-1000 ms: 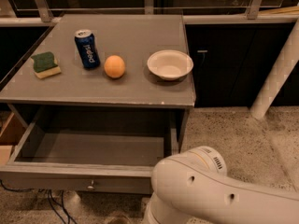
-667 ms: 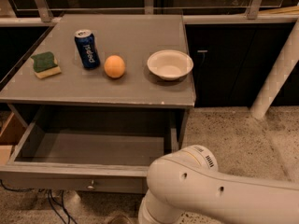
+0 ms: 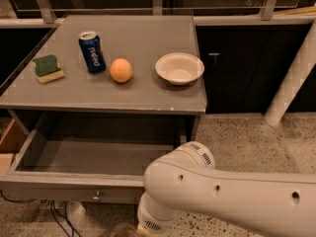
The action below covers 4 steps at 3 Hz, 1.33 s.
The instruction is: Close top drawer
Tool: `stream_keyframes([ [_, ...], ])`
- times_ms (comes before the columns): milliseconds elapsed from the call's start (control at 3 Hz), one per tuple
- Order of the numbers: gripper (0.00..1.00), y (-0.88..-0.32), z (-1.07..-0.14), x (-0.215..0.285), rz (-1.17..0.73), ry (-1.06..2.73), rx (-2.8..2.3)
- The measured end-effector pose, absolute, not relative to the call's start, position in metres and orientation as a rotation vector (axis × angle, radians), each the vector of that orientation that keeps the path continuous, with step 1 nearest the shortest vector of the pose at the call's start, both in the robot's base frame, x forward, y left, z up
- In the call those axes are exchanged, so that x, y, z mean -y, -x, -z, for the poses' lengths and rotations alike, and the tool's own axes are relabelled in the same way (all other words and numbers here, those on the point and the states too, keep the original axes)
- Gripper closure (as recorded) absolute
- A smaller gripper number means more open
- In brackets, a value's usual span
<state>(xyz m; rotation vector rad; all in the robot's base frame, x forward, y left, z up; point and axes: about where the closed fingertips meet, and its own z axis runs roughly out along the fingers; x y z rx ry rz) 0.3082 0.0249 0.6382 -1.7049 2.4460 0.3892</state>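
Note:
The top drawer (image 3: 64, 187) is pulled far out of the grey cabinet, and its inside (image 3: 98, 154) holds nothing. Its flat front panel runs along the lower left, with a small round metal knob (image 3: 96, 196). My white arm (image 3: 207, 191) crosses the lower right of the camera view and covers the drawer's right front corner. My gripper is not in view; it lies beyond the arm's rounded joint (image 3: 155, 216) near the bottom edge.
On the cabinet top (image 3: 143, 33) stand a blue can (image 3: 92, 52), an orange (image 3: 121, 70), a white bowl (image 3: 179, 68) and a green-and-yellow sponge (image 3: 48, 68). A white post (image 3: 296, 78) leans at the right. Cables (image 3: 59, 220) lie on the floor. A wooden box (image 3: 10, 142) sits at the left.
My arm has moved a little to the left, covering more of the drawer's right front corner. The drawer stays open as before.

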Motion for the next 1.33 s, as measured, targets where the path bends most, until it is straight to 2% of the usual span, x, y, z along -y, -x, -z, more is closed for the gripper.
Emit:
stream_keyframes([
  [1333, 1.0, -0.332, -0.663, -0.032, -0.354, 1.66, -2.36],
])
